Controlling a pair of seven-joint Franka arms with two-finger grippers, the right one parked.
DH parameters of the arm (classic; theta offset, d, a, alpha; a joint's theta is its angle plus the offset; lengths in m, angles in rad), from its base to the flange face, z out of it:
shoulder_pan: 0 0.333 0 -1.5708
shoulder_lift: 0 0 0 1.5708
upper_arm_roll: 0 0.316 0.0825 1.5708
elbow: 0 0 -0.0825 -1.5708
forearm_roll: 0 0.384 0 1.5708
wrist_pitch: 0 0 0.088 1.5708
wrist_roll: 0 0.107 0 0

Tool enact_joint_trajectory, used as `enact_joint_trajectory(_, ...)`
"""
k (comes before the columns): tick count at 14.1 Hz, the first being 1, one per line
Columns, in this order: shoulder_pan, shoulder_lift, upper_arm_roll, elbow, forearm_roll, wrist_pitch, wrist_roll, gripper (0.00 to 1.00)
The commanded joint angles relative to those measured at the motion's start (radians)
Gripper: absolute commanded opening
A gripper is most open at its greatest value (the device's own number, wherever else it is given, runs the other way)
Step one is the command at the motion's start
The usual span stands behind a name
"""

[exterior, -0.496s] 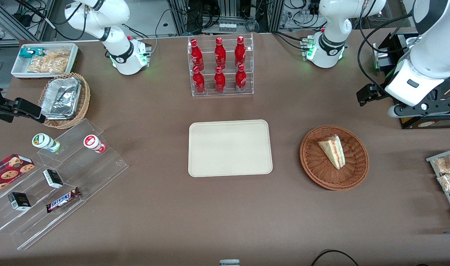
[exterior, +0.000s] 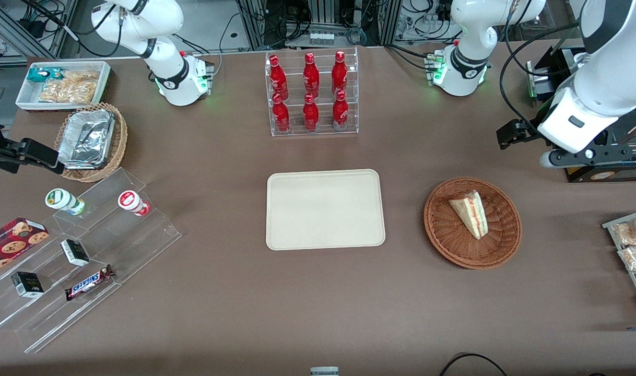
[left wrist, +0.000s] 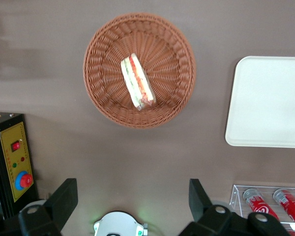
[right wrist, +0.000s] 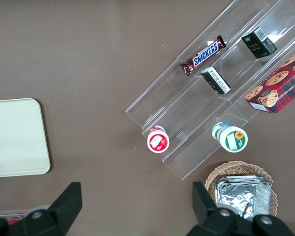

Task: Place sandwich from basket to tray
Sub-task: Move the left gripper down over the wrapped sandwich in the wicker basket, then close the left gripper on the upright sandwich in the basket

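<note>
The sandwich [exterior: 470, 213], a pale bread wedge with pink and yellow filling, lies in the round reddish-brown wicker basket [exterior: 498, 245]. Both also show in the left wrist view, the sandwich [left wrist: 137, 81] in the basket [left wrist: 177, 59]. The beige tray [exterior: 325, 209] lies flat and bare beside the basket, toward the parked arm's end; its corner shows in the left wrist view [left wrist: 265, 103]. My left gripper [exterior: 507, 134] hangs above the table, farther from the front camera than the basket. It is open and empty [left wrist: 132, 196], its jaws wide apart.
A clear rack of red bottles [exterior: 311, 94] stands farther from the front camera than the tray. A black control box [exterior: 605, 169] and snack packs [exterior: 634, 245] sit at the working arm's end. A stepped acrylic shelf [exterior: 83, 250], foil-container basket [exterior: 91, 141] and white bin [exterior: 62, 83] are at the parked arm's end.
My left gripper and arm have shifted slightly toward the parked arm's end. The sandwich, basket and tray have not moved.
</note>
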Motion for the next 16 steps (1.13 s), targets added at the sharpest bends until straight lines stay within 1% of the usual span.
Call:
enact_joint_trajectory(1,0.019,0.007,-0.007,-0.101,0.002,0.097,-0.003,1.00)
enact_joint_trajectory(2,0.019,0.013,-0.006,-0.133,0.013,0.134,-0.004,1.00)
enact_joint_trajectory(5,0.022,0.034,-0.003,-0.262,0.015,0.250,-0.007,1.00)
enact_joint_trajectory(8,0.019,0.045,-0.003,-0.432,0.016,0.474,-0.097,1.00)
enact_joint_trajectory(9,0.019,0.056,-0.001,-0.466,0.016,0.517,-0.124,1.00)
enact_joint_trajectory(11,0.018,0.088,-0.001,-0.489,0.015,0.569,-0.165,1.00)
enact_joint_trajectory(13,0.015,0.122,-0.001,-0.491,0.016,0.614,-0.321,1.00)
enact_joint_trajectory(14,0.013,0.134,-0.001,-0.491,0.015,0.623,-0.363,1.00)
enact_joint_trajectory(16,0.013,0.152,0.002,-0.494,0.016,0.640,-0.380,1.00)
